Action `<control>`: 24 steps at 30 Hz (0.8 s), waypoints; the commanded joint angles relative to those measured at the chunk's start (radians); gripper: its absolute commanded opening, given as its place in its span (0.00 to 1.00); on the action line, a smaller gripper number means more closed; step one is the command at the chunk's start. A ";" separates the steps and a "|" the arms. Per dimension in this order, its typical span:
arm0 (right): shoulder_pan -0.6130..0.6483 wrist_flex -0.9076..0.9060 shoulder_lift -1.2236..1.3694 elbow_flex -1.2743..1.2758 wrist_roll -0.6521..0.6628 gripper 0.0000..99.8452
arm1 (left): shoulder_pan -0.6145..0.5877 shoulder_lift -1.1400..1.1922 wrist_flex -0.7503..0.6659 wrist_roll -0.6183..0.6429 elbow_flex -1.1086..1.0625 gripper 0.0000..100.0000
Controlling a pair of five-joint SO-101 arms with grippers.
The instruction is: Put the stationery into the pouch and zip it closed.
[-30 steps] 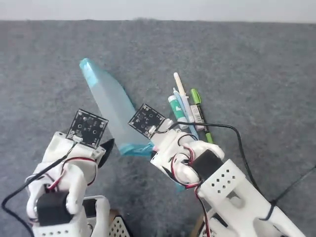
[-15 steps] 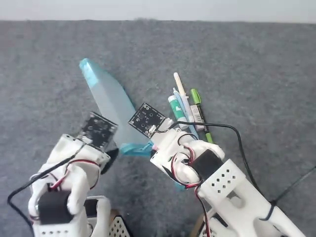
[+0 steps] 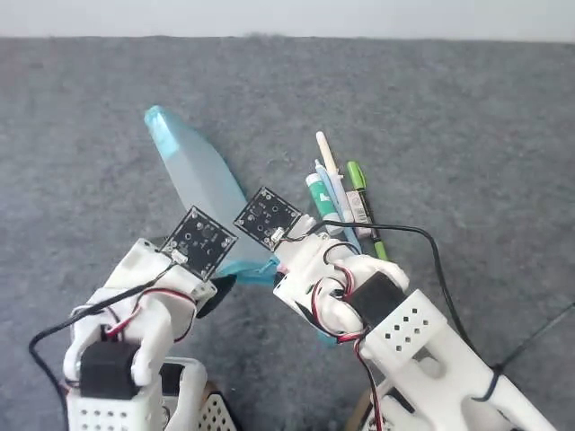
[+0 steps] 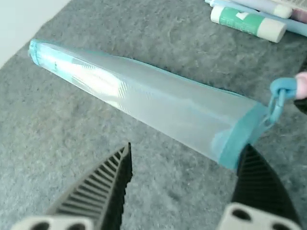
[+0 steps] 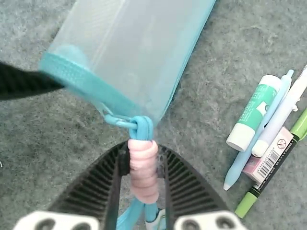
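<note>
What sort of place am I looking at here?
Probably a robot test bench: two small white arms with exposed wiring over a grey felt-like mat, with a blue pouch and some pens laid out.

We see the near end of the pouch (image 3: 193,175) crowded. The left pincer (image 4: 187,158) is spread wide right at it, and the right pincer (image 5: 141,160) is clamped on the zip pull (image 5: 142,167). The stationery (image 3: 341,193) blocks the right pincer's outer side. Between pouch and stationery there's only a narrow wedge of desk (image 3: 81,135). There's open desk left of and beyond the pouch.
</note>
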State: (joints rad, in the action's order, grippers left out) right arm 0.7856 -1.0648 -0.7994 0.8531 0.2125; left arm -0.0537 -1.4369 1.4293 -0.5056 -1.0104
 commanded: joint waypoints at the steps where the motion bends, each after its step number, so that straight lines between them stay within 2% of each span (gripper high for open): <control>1: -0.016 0.012 -0.028 -0.003 -0.015 0.01 | 0.006 0.011 -0.060 -0.002 -0.008 0.33; 7: -0.016 0.012 -0.028 -0.003 -0.015 0.01 | 0.005 0.009 -0.172 0.003 -0.122 0.33; 14: -0.016 0.010 -0.028 0.009 -0.009 0.01 | -0.003 0.008 -0.239 0.034 -0.136 0.33; 21: -0.019 0.021 -0.028 0.078 0.026 0.01 | -0.087 0.009 -0.284 0.032 -0.136 0.33; 24: -0.059 0.036 -0.030 0.098 0.029 0.01 | -0.101 0.009 -0.288 0.032 -0.134 0.33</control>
State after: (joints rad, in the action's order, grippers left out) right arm 0.7748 -1.0434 -0.8025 0.9421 0.2217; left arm -0.1227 -1.4246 1.1792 -0.4872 -1.1546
